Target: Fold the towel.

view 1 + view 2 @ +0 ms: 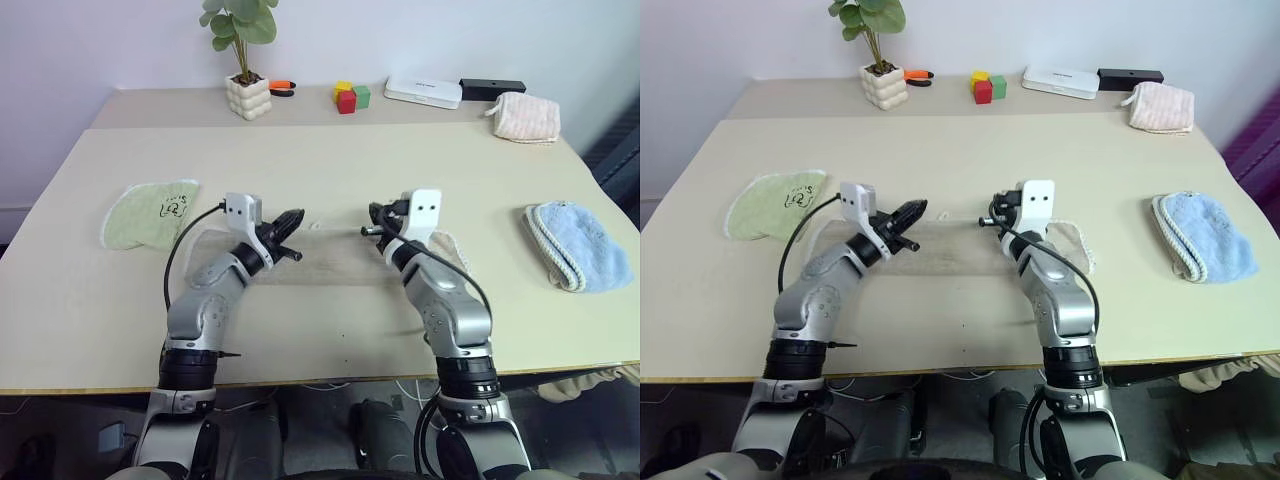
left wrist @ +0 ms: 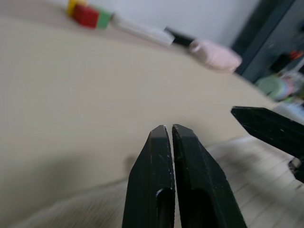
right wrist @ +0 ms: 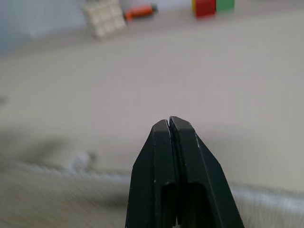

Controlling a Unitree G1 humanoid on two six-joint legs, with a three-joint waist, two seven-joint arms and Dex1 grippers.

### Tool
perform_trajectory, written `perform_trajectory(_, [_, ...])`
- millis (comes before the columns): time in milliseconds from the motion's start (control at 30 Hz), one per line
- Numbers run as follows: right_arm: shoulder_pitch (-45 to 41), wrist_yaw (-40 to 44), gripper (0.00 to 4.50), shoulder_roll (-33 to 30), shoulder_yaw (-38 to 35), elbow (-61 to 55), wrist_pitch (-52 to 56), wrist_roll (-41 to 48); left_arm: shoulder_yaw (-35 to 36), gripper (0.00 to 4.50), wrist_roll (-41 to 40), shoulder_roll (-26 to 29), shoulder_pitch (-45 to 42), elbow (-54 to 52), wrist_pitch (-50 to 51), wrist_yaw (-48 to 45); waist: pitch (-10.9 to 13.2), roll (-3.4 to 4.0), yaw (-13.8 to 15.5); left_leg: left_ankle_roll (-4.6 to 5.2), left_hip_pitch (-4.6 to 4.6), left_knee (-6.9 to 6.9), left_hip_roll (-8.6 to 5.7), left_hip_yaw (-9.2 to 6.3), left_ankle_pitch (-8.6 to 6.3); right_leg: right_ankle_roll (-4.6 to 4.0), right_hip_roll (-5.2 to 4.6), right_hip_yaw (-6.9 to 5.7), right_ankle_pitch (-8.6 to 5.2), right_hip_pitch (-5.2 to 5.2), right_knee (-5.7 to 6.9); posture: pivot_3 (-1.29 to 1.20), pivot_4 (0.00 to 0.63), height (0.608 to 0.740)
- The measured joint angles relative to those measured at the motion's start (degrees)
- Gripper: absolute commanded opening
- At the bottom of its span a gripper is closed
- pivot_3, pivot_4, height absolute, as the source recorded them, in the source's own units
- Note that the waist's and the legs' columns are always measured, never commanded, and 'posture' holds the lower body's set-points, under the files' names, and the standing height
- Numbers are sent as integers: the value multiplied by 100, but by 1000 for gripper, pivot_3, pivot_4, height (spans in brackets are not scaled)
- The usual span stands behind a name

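Both my grippers, left gripper (image 1: 292,224) and right gripper (image 1: 374,222), move with fingers pressed together and nothing between them, low over the beige towel (image 1: 950,250). It lies flat and lengthwise across the table (image 1: 330,140) in front of me, its white loop (image 1: 318,226) near the far edge between my hands. I judge I am moving my hands apart towards its left and right ends, clear of the green cloth (image 1: 148,213) and blue towel (image 1: 580,243).

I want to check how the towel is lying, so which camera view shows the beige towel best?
The right eye view: the towel lies spread flat across the table under both arms. The left eye view shows much the same. The wrist views catch blurred patches of it beneath the shut fingers.
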Motion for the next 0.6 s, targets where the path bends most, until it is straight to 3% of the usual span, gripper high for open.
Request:
perform_trajectory(167, [91,-79,0,-230,-149,440,-175,-215,100,116,227,162,-4,340,-225,183,0,0,1,0,-1,-1,0,0,0,0,0,0,0,0,-2,0,150,740])
perform_trajectory(600, [588,235,0,-1341,-500,231,-309,-348,480,116,477,1065,256,937,-989,-198,-2,-2,6,0,3,-6,-1,-4,0,-1,0,-2,-1,9,-8,0,150,740])
